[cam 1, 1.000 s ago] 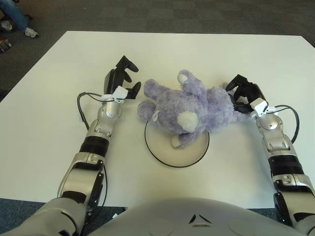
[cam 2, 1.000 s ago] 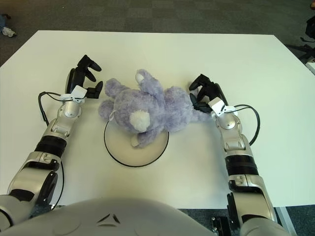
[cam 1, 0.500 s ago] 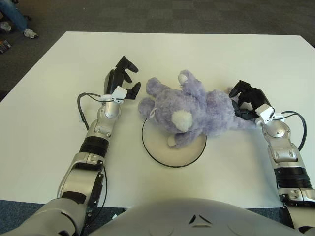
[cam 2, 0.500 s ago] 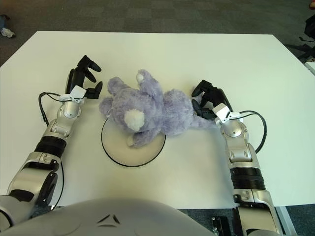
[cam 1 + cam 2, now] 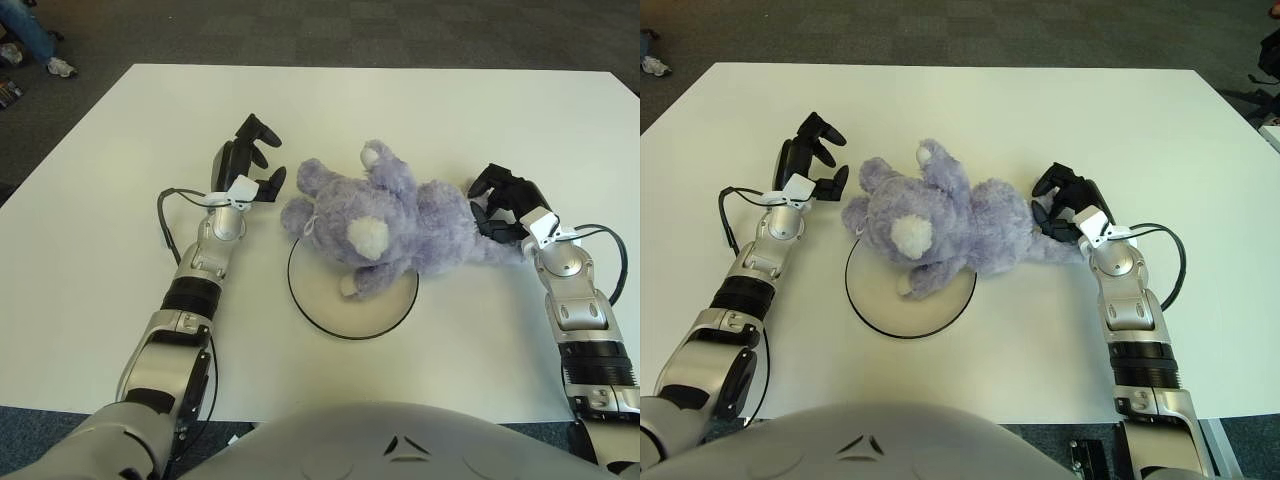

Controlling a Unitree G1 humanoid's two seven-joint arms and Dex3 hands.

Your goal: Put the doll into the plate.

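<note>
White table (image 5: 120, 140) carries, from left to right, the left hand (image 5: 243, 165) with fingers spread and empty just beside the head of the purple plush bear (image 5: 385, 222), which lies crosswise, half over the plate (image 5: 352, 325), its rear end at the loosely curled right hand (image 5: 505, 205), which seems to touch it.

White table (image 5: 420, 110) on grey carpet (image 5: 400, 30); shoe (image 5: 62, 67) top left

Office-like room: grey carpet tiles (image 5: 400, 30) around a white table (image 5: 100, 250).
</note>
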